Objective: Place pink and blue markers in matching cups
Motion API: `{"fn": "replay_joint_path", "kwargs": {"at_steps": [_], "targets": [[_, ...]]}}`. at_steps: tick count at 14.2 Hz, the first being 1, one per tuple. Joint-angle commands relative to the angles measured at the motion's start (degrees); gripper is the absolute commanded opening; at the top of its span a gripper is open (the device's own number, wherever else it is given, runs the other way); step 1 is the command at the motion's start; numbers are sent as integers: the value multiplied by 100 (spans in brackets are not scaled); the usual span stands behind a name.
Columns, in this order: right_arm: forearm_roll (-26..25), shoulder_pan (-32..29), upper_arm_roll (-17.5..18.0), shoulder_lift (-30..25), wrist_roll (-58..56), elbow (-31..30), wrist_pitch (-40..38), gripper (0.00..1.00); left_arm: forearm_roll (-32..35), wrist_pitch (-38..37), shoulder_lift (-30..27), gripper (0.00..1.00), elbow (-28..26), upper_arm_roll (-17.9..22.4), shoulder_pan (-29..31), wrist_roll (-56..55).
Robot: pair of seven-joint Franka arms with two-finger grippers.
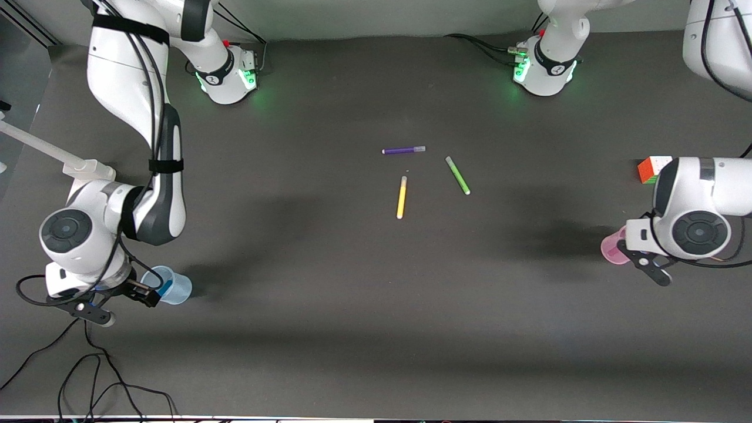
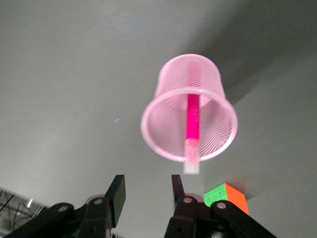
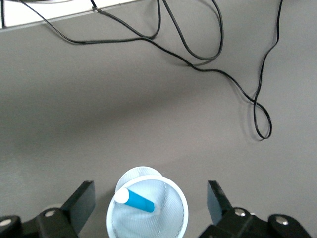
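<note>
The pink marker (image 2: 192, 119) stands inside the pink cup (image 2: 163, 114), its pale cap leaning over the rim. My left gripper (image 2: 147, 179) is open and empty, just above and beside that cup (image 1: 612, 248) at the left arm's end of the table. The blue marker (image 3: 141, 202) lies tilted inside the pale blue cup (image 3: 171, 220). My right gripper (image 3: 150, 186) is open, its fingers apart on either side of that cup (image 1: 176, 286) and not touching it, at the right arm's end of the table.
A purple pen (image 1: 403, 150), a yellow pen (image 1: 402, 197) and a green pen (image 1: 457, 175) lie mid-table. A colour cube (image 1: 652, 169) sits near the pink cup, farther from the front camera. Black cables (image 1: 88, 376) trail by the front edge near the blue cup.
</note>
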Motion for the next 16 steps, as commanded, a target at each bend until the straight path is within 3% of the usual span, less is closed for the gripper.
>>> {"fn": "replay_joint_path", "kwargs": {"at_steps": [1,3,5,7,8,11,16], "targets": [[-46,26,-50,-568,-463,54,-657,100,-348,-829,-189,82,1160,-119,-250,-5],[-46,35,-199,-883,-938,248,-1464,100,-805,-1233,-330,100,1742,-330,-259,4],[-64,35,-226,-1401,-1132,328,-2125,100,-1620,-1638,-471,100,2155,-375,-259,-127],[-82,44,-226,-2042,-1343,328,-2853,100,-2666,-1893,-533,100,2455,-340,-180,-966],[-116,44,-226,-2263,-1370,363,-3153,100,-2853,-2051,-542,100,2595,-340,-197,-1572],[-931,132,-121,-2808,-1388,626,-3752,100,-2960,-2885,-524,100,3079,-427,-285,-3278],[-1013,220,-120,-2976,-1362,1215,-4447,100,-2899,-3451,-691,100,2897,-595,-241,-3714]]}}
